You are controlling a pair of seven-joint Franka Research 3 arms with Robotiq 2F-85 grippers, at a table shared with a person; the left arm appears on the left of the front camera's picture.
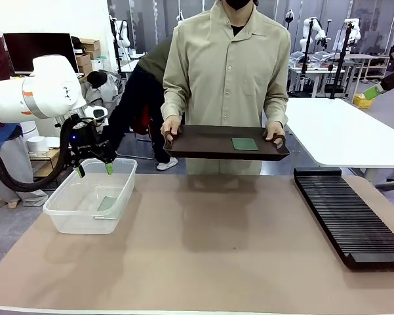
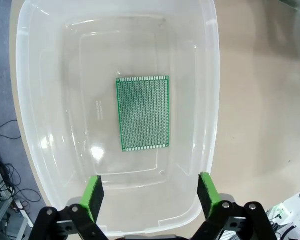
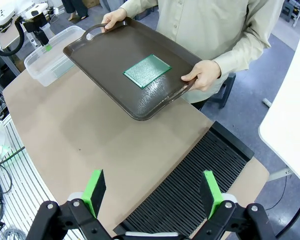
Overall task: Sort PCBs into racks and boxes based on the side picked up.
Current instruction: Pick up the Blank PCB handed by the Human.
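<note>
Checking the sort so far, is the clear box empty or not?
Not empty: one green PCB lies flat on the bottom of the clear box, under the open left hand.

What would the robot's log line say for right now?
left gripper: open over box | first PCB: flat in box | right gripper: open, empty | second PCB: on tray held by person
</note>
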